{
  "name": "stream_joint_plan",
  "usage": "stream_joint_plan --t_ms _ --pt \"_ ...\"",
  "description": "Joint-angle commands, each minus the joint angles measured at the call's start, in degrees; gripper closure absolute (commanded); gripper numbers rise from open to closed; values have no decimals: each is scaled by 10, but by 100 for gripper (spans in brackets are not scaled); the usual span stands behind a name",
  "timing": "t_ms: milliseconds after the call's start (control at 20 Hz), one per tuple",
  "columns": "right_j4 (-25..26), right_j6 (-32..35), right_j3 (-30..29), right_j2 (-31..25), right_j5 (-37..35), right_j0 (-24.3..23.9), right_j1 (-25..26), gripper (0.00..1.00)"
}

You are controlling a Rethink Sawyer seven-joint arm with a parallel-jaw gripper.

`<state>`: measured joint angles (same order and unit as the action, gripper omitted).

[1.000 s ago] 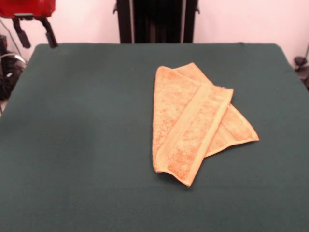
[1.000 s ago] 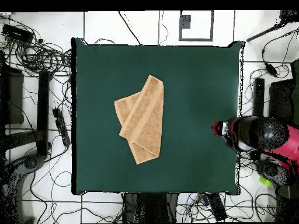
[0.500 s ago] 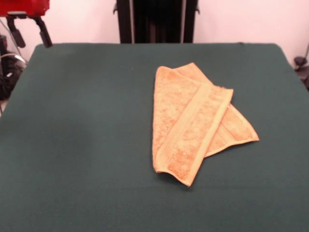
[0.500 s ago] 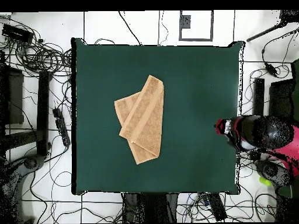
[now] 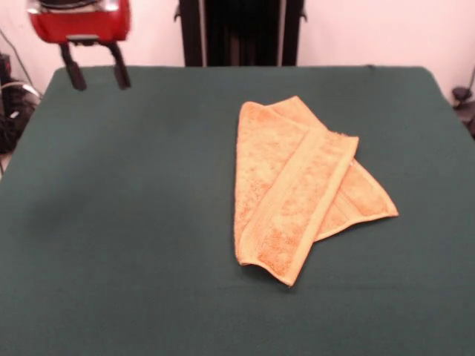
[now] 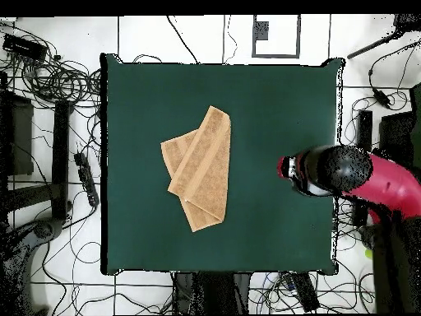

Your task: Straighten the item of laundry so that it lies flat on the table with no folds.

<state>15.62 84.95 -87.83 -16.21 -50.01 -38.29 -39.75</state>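
Note:
The item of laundry (image 5: 297,189) is an orange-tan towel folded over itself on the dark green table (image 5: 133,222), right of centre in the front view. A long folded flap runs across it, and a corner of the lower layer sticks out at the right. From overhead the towel (image 6: 200,169) lies near the table's (image 6: 271,107) middle. My gripper (image 5: 95,76) hangs open and empty above the far left corner in the front view, well away from the towel. In the overhead view the red and black arm (image 6: 345,171) reaches in over the right edge.
Cables and equipment (image 6: 49,148) crowd the floor around the table in the overhead view. A black pedestal (image 5: 241,33) stands behind the far edge.
The gripper has moved inward over the table's corner, from close beside it in the front view. The towel has not moved.

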Motion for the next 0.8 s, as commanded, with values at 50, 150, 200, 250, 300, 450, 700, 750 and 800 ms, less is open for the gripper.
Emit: stream_joint_plan --t_ms 50,150,200,250,300,450,700,750,800 --pt "-44 196 3 19 44 70 49 0" --pt "-54 203 8 29 51 82 56 0" --pt "-60 205 12 32 55 88 60 0" --pt "-67 207 14 35 60 93 63 0" --pt "-74 209 16 38 65 99 66 0" --pt "-89 216 31 52 58 117 79 0" --pt "-103 231 55 72 48 145 98 0" --pt "-106 236 59 76 42 151 100 0" --pt "-109 242 65 80 38 159 103 0"
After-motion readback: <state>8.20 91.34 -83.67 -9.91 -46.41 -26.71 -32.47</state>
